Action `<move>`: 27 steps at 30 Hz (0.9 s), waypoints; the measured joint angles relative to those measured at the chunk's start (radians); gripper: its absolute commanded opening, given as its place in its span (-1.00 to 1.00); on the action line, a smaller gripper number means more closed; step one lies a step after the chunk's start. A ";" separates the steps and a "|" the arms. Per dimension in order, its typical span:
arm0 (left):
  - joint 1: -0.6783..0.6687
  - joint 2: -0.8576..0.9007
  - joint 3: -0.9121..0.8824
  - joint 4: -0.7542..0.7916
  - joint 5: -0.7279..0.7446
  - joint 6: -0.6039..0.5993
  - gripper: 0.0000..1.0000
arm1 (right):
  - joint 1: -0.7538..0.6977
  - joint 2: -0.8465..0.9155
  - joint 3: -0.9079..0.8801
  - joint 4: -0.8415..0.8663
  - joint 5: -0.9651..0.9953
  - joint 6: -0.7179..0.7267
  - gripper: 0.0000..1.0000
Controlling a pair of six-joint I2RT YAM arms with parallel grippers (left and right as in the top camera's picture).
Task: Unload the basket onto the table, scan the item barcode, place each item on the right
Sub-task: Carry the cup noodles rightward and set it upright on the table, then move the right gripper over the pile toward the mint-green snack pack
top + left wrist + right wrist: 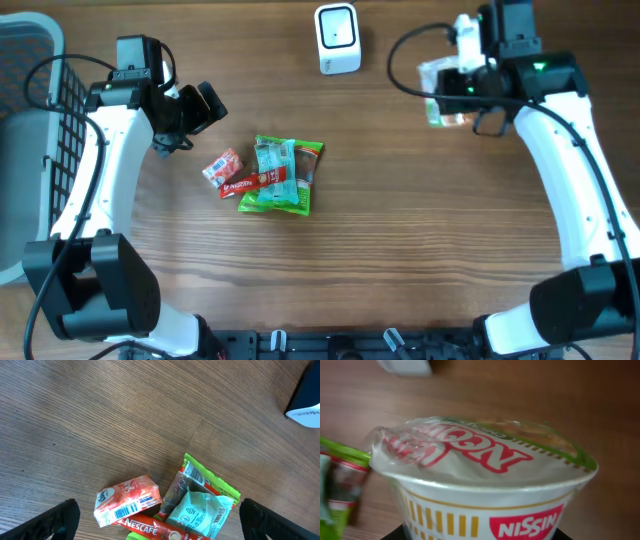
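Wood table (400, 260): wide bare room across the near half and the right-centre. Wire basket (28, 60) hard against the left edge, partly cut off by the frame. Left gripper (203, 103) hanging over the far-left side of the heap, jaws spread wide, nothing between them. Right gripper (462, 92) at far right, jaws clamped on the film-wrapped Nissin noodle cup (485, 475), lid tipped toward the wrist camera. Can't tell whether the cup base touches the wood. White scanner (337, 38) standing by the far edge, centre; cup to its right, apart from it, open wood between. Mid-table heap: green packet (283, 176) largest, red Nescafe stick (243, 186) touching its left side, small orange pack (222, 165) against the stick, barcode face up. Heap well clear of every table edge.
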 measured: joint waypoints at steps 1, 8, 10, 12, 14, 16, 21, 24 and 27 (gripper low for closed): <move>0.000 0.000 0.000 0.002 0.000 0.000 1.00 | -0.026 0.000 -0.054 0.024 0.001 0.000 0.00; 0.000 0.000 0.000 0.001 0.000 0.000 1.00 | -0.106 0.000 -0.319 0.214 0.081 0.000 0.00; 0.000 0.000 0.000 0.000 0.000 0.000 1.00 | -0.119 0.000 -0.357 0.275 0.108 -0.007 -0.01; 0.000 0.000 0.000 0.000 0.000 0.000 1.00 | -0.125 0.001 -0.402 0.345 0.128 -0.016 0.02; 0.000 0.000 0.000 0.001 0.000 0.000 1.00 | -0.125 0.002 -0.432 0.373 0.135 -0.019 0.33; 0.000 0.000 0.000 0.000 0.000 0.000 1.00 | -0.125 0.008 -0.457 0.397 0.139 -0.030 0.63; 0.000 0.000 0.000 0.000 0.000 0.000 1.00 | -0.125 0.025 -0.482 0.403 0.150 -0.039 0.93; 0.000 0.000 0.000 0.000 0.000 0.000 1.00 | -0.125 0.024 -0.425 0.309 0.150 -0.039 0.94; 0.000 0.000 0.000 0.000 0.000 0.000 1.00 | -0.125 0.010 -0.249 0.209 0.076 -0.039 0.89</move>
